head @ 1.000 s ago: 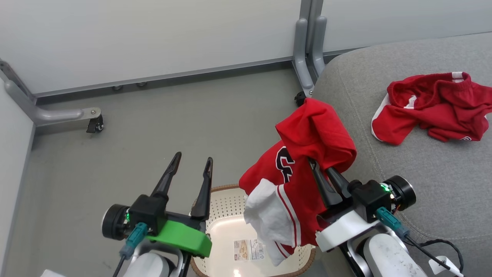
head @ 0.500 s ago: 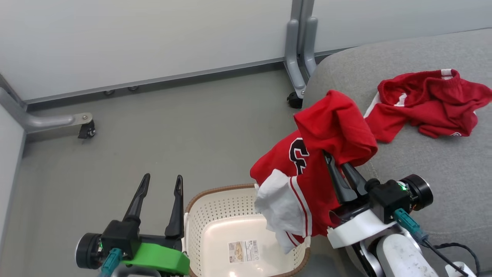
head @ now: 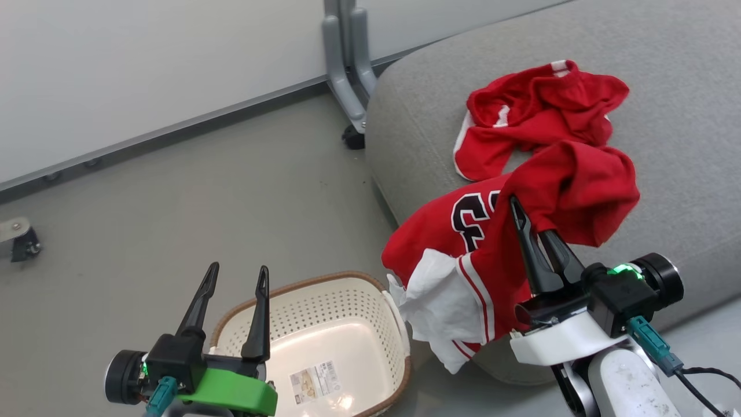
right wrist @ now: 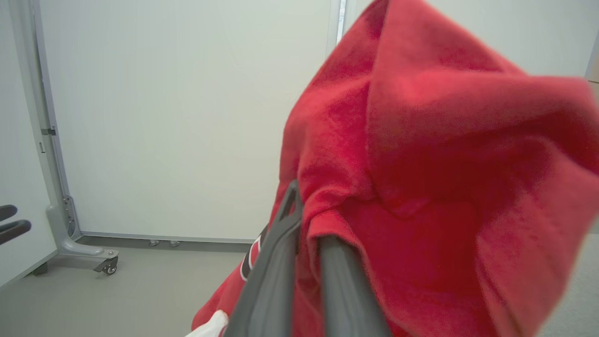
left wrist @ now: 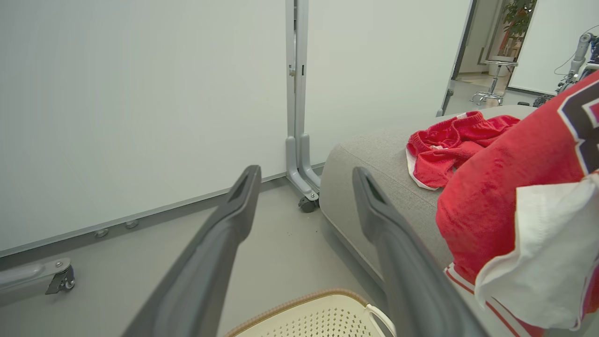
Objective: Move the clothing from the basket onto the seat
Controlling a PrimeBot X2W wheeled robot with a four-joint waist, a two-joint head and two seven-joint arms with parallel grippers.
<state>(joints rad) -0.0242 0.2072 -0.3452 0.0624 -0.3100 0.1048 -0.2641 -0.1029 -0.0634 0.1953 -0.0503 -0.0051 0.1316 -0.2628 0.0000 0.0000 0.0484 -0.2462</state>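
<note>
A red jersey (head: pixel 573 185) with dark lettering and a white panel hangs from my right gripper (head: pixel 528 219), which is shut on it. It drapes over the front left edge of the light-grey seat (head: pixel 683 116), to the right of the basket. In the right wrist view the jersey (right wrist: pixel 421 164) covers the tip of my right gripper's right finger. A second red garment (head: pixel 538 110) lies crumpled on the seat behind it. The cream basket (head: pixel 347 295) stands on the floor with no clothing in it. My left gripper (head: pixel 238 268) hovers open by its left rim.
A white partition with a grey foot and caster (head: pixel 347 75) stands behind the seat's left corner. Another caster foot (head: pixel 17 243) is at the far left. Grey floor (head: pixel 202 185) stretches left of the seat. The left wrist view shows the seat (left wrist: pixel 374 159) and basket rim (left wrist: pixel 309 299).
The camera has turned to the right. My right gripper has carried the jersey from above the basket to over the seat's front edge. The left gripper stays open.
</note>
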